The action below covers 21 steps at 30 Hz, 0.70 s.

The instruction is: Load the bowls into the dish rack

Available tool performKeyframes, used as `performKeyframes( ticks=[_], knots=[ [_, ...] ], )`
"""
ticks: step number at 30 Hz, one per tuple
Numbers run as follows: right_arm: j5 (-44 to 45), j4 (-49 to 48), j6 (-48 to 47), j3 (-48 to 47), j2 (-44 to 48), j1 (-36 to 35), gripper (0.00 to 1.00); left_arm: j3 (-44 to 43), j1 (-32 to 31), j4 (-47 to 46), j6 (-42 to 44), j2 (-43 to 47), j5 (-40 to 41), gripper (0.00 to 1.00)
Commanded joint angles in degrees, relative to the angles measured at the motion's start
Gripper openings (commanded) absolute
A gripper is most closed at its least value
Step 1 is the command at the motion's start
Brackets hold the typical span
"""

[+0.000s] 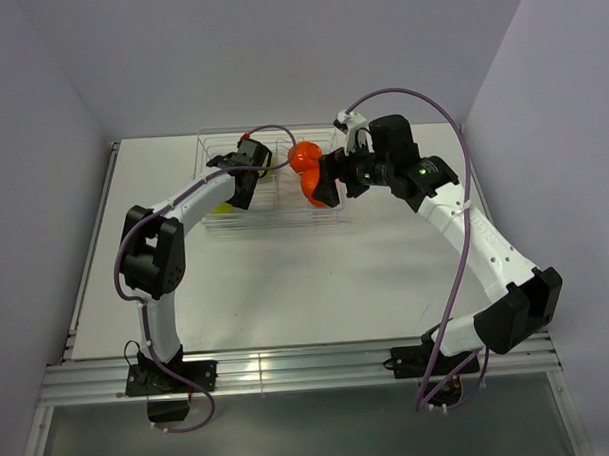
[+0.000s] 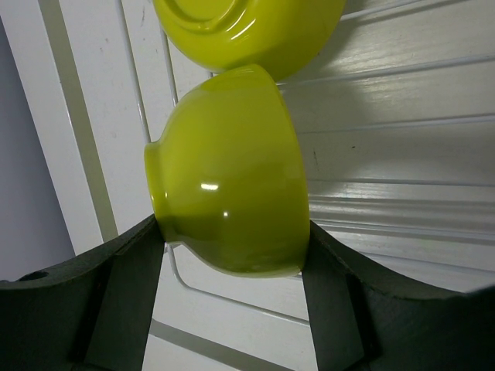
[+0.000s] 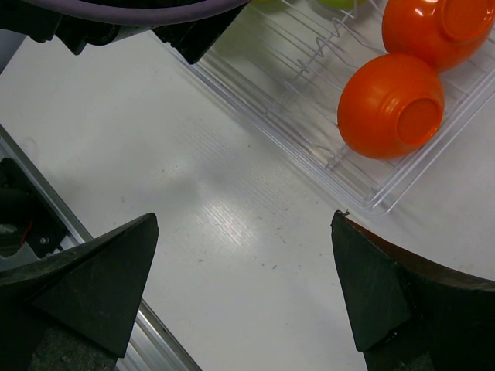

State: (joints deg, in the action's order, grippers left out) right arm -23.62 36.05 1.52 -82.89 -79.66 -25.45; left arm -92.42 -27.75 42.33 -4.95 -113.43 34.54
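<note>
Pinched between the fingers of the left gripper, low in its wrist frame: a lime-green bowl. Lies on its side, foot ring toward frame left, rim toward frame right — axis straight across the jaws. Shows wires of the dish rack directly past it; hanging clear or already resting, cannot tell. Meets, or stops just short of, a second lime-green bowl at top centre, cut off by the frame edge. Probably calls for settling and letting go, with little room beyond. Farther out: right gripper spread wide and empty over the table, two orange bowls upturned in the rack at upper right.
</note>
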Motion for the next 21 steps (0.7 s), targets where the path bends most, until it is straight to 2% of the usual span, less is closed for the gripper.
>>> performKeyframes(
  ticks=[1,10,17,18,21],
  knots=[
    [-0.55,-0.37,-0.90,0.28,1.43,0.58,1.00,-1.88,-0.46,1.44,-0.67,-0.83,-2.64,0.37],
    [-1.08,-0.28,-0.90,0.19,1.26,0.84,1.00,-2.06,-0.99,2.15,-1.38,-0.74,-4.22,0.65],
    [-1.69,-0.02,-0.90,0.01,1.08,0.93,1.00,-2.23,-0.99,2.32,-1.38,-0.57,-4.92,0.70],
    [-1.78,0.07,-0.90,0.01,1.00,0.84,1.00,-2.24,-1.08,2.32,-1.46,-0.48,-5.19,0.76],
    [-1.87,0.16,-0.90,-0.16,1.00,0.84,1.00,-2.41,-1.34,2.59,-1.38,-0.48,-5.54,0.79]
  ],
)
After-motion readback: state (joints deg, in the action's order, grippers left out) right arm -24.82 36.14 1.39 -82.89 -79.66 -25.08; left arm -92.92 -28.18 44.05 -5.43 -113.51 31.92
